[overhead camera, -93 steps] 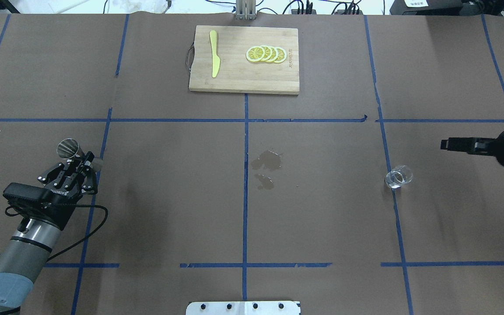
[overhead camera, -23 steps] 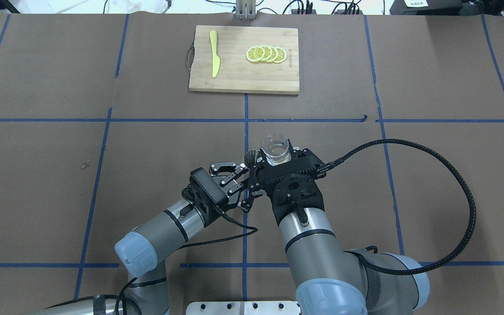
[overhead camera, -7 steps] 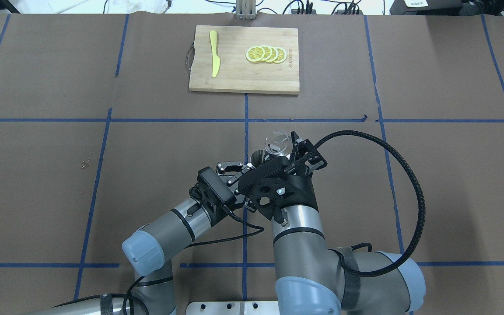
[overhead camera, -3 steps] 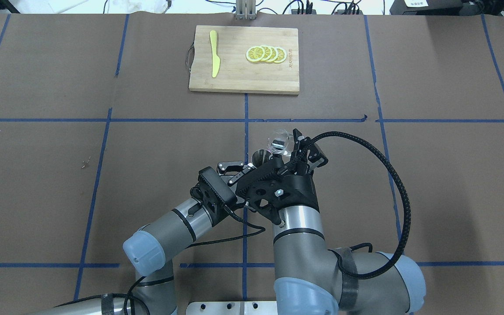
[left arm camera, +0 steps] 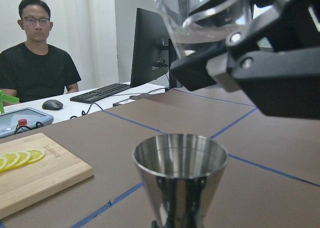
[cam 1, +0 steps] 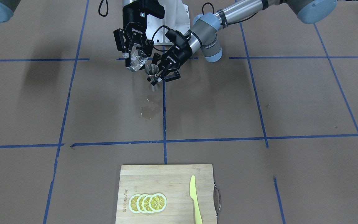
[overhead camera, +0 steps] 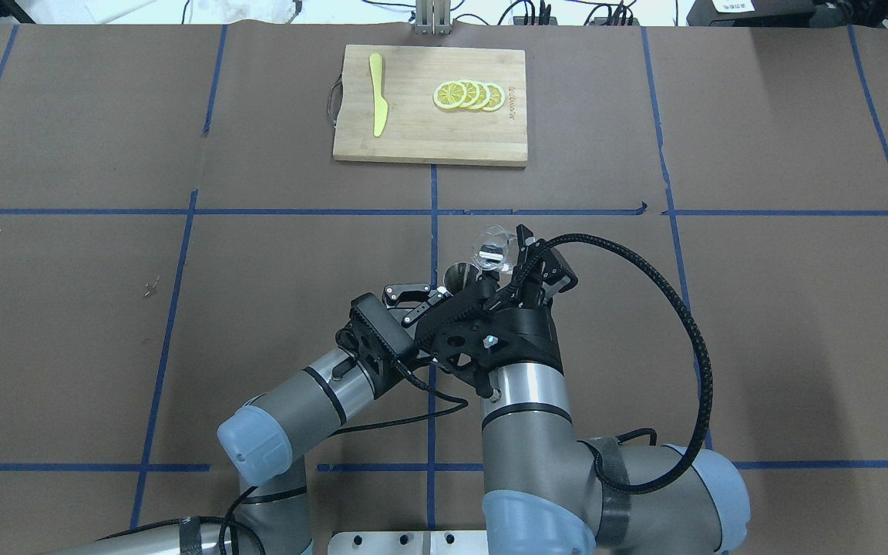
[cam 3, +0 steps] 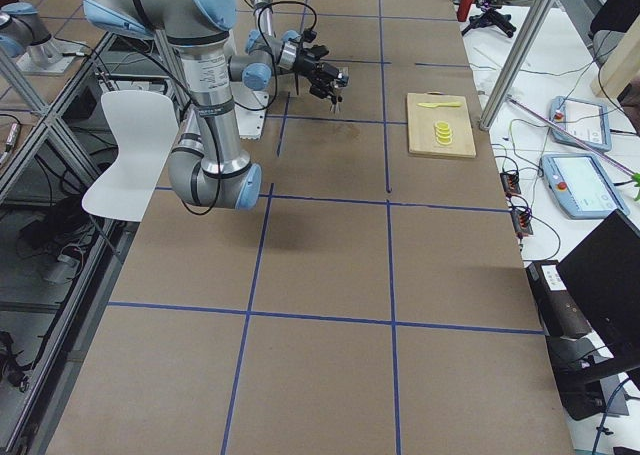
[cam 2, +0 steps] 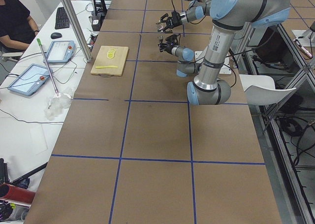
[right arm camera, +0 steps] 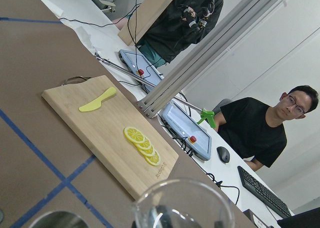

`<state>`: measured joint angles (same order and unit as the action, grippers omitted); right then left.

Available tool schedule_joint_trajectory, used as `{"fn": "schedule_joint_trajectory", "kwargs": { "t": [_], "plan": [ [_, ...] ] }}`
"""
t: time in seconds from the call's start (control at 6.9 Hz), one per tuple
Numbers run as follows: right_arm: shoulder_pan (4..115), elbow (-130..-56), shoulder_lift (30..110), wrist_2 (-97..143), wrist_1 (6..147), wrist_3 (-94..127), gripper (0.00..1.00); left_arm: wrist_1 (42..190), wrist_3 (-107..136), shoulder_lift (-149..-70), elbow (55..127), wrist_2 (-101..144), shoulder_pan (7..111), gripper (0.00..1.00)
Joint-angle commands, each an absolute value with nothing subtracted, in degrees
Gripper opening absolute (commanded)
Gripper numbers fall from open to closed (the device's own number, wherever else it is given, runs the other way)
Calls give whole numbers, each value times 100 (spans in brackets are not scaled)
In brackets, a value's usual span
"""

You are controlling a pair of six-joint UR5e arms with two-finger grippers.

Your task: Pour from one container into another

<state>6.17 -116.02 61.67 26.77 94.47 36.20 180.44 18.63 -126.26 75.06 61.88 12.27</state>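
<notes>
The clear glass cup [cam 1: 136, 61] hangs tilted in the air, my right gripper [cam 1: 136, 58] shut on it. Its lip leans toward the steel jigger [cam 1: 152, 74], which stands upright just beside and below it, held at the waist by my shut left gripper [cam 1: 156, 77]. From overhead the cup [overhead camera: 492, 248] sits just right of and beyond the jigger's open mouth [overhead camera: 456, 274]. The left wrist view shows the jigger [left arm camera: 180, 172] from close up, with the cup [left arm camera: 200, 17] above it. No stream of liquid shows. The right wrist view catches the cup's rim [right arm camera: 183, 204].
A wooden cutting board [overhead camera: 421, 131] with lemon slices [overhead camera: 468, 95] and a yellow knife [overhead camera: 377, 94] lies at the table's far middle. A wet stain [cam 1: 149, 110] marks the brown paper just beyond the grippers. People sit at desks past the far edge.
Over the last second my right gripper has rolled a little further, tipping the cup more toward the jigger. The left gripper and jigger have stayed put.
</notes>
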Motion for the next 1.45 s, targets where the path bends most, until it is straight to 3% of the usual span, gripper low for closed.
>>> {"fn": "schedule_joint_trajectory", "kwargs": {
  "t": [0.0,1.3],
  "plan": [
    [615,-11602,6170,2602,9457,3385,0,18044,1863,-12630,7506,6187,1222,0],
    [598,-11610,6144,2452,9896,2708,0,18044,1863,-12674,7497,6179,1230,0]
  ]
}}
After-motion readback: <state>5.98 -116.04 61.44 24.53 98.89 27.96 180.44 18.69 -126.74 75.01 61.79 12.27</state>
